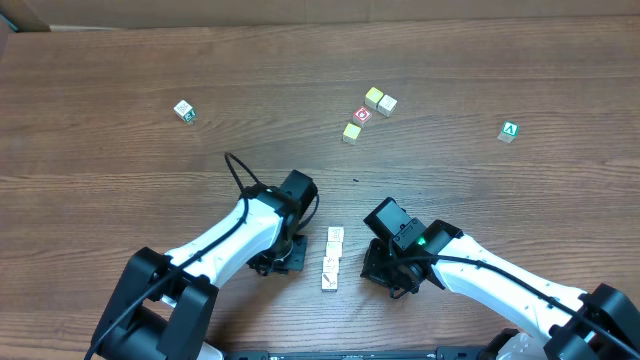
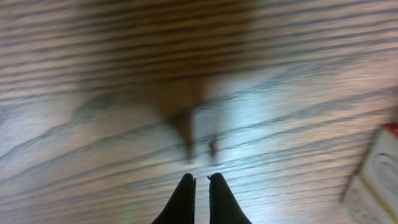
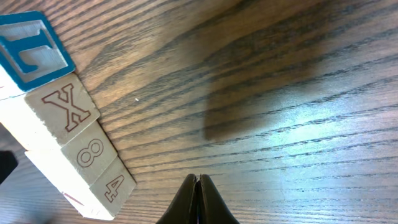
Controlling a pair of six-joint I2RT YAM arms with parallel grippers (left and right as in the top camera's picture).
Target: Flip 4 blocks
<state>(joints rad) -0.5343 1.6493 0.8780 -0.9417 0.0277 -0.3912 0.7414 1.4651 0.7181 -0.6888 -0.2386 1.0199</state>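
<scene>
Several small pale-wood blocks (image 1: 332, 258) lie in a short row on the table between my two arms. In the right wrist view the row runs along the left edge: a blue-letter block (image 3: 28, 50), then X (image 3: 65, 106), 8 (image 3: 90, 152) and 4 (image 3: 118, 186). My right gripper (image 3: 199, 179) is shut and empty, low over bare wood just right of the row (image 1: 385, 272). My left gripper (image 2: 201, 180) is shut on nothing, left of the row (image 1: 288, 255). One pale block (image 2: 379, 180) shows blurred at the right edge of the left wrist view.
Further back lie two yellowish cubes (image 1: 380, 100), a red-ring cube (image 1: 362, 115) and another yellowish cube (image 1: 352, 131). A green-marked cube (image 1: 184, 110) sits far left and another (image 1: 510, 131) far right.
</scene>
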